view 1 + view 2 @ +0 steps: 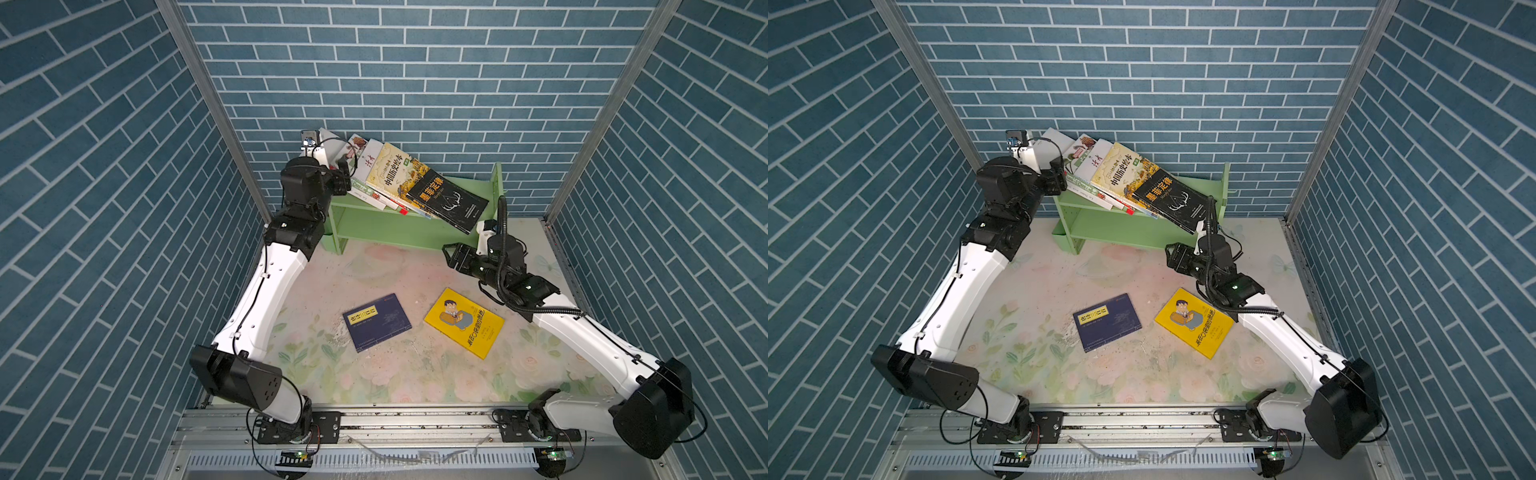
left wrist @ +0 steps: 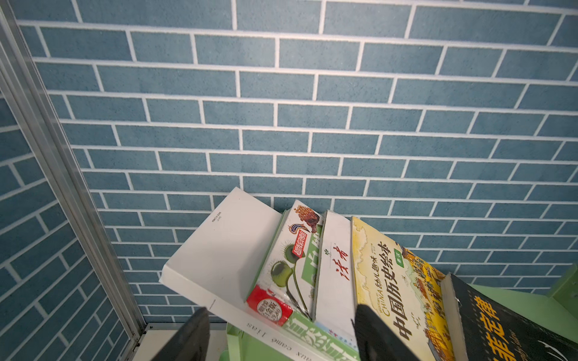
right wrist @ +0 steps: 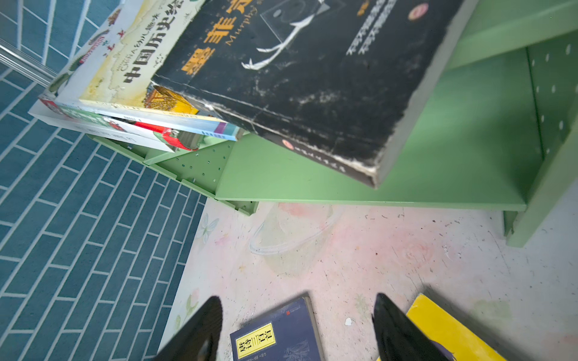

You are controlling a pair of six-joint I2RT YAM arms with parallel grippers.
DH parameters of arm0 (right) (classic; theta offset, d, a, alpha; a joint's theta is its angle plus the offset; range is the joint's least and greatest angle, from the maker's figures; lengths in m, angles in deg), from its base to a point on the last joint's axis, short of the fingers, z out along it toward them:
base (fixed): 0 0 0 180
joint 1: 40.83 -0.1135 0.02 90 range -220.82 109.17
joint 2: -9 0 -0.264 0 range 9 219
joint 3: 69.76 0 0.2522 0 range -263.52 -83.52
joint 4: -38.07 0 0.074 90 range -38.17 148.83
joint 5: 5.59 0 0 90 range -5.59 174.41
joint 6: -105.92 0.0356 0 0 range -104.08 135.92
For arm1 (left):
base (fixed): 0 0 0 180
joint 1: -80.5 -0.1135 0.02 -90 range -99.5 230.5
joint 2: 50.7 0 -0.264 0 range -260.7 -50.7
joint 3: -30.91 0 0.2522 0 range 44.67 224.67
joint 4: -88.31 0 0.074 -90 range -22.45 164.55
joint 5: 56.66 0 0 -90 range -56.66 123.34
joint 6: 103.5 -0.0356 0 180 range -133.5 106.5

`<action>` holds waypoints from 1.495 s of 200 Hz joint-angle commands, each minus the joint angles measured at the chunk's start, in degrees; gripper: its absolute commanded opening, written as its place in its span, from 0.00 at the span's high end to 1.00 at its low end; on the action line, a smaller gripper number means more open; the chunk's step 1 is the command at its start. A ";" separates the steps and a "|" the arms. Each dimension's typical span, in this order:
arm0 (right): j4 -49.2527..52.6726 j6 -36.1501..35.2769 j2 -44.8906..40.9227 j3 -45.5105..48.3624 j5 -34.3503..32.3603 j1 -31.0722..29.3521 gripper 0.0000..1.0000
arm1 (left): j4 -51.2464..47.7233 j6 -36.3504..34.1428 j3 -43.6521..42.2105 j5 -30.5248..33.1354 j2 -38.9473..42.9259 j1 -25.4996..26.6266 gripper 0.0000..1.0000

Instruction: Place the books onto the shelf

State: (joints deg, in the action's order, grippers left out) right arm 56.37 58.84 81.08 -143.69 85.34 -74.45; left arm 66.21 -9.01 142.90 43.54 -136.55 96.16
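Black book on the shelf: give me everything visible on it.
The black book is a thick paperback with a yellow-orange Chinese title, the word "Murphy", a white antler-like drawing and edges scuffed pale. It lies tilted at the right end of the slanting row on the shelf, resting on the pale yellow book, one corner overhanging the front.

The black paperback book (image 3: 312,103) has a matt, scuffed cover with frayed edges; the light green perforated shelf (image 3: 281,178) looks smooth, the floral surface (image 3: 406,265) scratched.
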 commanded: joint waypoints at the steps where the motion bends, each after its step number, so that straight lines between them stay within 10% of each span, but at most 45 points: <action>1: 0.09 -2.66 -2.95 -2.24 0.18 0.14 0.24 | -1.10 2.81 -2.73 -1.88 3.17 -0.24 0.23; 116: 2.64 -1.56 -5.78 2.11 -0.84 -4.02 0.24 | -13.57 22.98 -27.63 -9.18 16.82 -0.28 0.11; 204: -6.60 5.75 8.81 8.70 3.12 -9.87 0.27 | -12.73 33.26 -53.58 -16.73 20.47 -0.89 0.05; 299: -9.59 6.21 20.49 3.68 5.24 -12.68 0.29 | -7.58 36.09 -60.54 -19.72 16.30 -1.16 0.04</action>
State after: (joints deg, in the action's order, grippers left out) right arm 48.41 63.69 100.11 -138.27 88.86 -86.78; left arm 56.92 26.68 82.89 24.65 -118.62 95.36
